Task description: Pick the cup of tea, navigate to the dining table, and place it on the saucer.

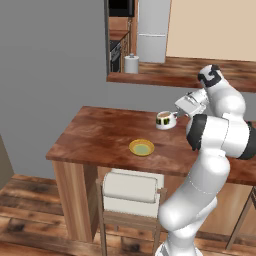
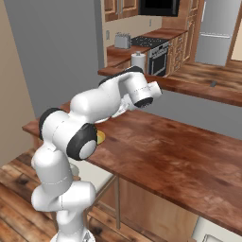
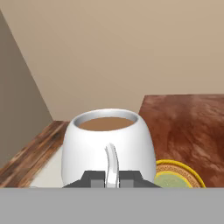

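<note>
The cup of tea [image 1: 165,120] is white with a dark-and-yellow pattern and brown liquid inside. It hangs a little above the dining table [image 1: 100,132], held by its handle from the right by my gripper [image 1: 175,115], which is shut on it. In the hand view the cup [image 3: 108,146] is close in front, its handle pinched between my gripper's [image 3: 112,178] two dark fingertips. The yellow saucer [image 1: 141,147] with a greenish centre lies on the tabletop, nearer the front edge and left of the cup; the saucer [image 3: 178,176] peeks out low right of the cup. In the right base view my arm hides the cup.
A chair with a white cushion [image 1: 131,190] is tucked under the table's near side. Behind the table runs a raised wooden counter [image 1: 150,78] with a white canister [image 1: 131,64]. A grey wall stands to the left. The tabletop [image 2: 175,151] stretches bare to the right.
</note>
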You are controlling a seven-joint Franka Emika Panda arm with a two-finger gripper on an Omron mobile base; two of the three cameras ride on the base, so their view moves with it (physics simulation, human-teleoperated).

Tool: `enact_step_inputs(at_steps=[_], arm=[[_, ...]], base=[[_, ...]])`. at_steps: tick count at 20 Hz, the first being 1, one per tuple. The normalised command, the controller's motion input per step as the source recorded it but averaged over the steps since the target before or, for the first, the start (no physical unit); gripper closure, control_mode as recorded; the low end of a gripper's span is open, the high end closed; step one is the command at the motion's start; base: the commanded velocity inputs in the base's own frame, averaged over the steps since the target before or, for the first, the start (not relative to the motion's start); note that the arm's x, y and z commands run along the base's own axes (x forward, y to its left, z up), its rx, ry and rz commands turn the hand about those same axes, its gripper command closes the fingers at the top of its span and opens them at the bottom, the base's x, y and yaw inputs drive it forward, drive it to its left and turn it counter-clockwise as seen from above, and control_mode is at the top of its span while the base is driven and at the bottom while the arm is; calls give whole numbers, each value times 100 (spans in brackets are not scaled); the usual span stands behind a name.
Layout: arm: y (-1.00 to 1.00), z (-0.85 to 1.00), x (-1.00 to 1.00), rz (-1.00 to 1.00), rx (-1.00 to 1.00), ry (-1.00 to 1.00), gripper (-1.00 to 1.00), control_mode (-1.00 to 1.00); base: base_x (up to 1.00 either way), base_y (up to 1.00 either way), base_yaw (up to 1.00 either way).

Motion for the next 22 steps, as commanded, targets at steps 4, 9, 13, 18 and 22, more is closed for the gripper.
enact_step_inputs(at_steps=[4, 9, 13, 18, 22], arm=[[1, -67, 42, -17, 0, 1, 100, -100], [0, -51, 78, -13, 0, 2, 100, -100], [10, -30, 62, -7, 0, 0, 100, -100], [20, -33, 47, -6, 0, 0, 100, -100], [12, -56, 32, -4, 0, 0, 100, -100]], base=[[0, 0, 0], [0, 0, 0], [0, 0, 0], [0, 0, 0], [0, 0, 0]])
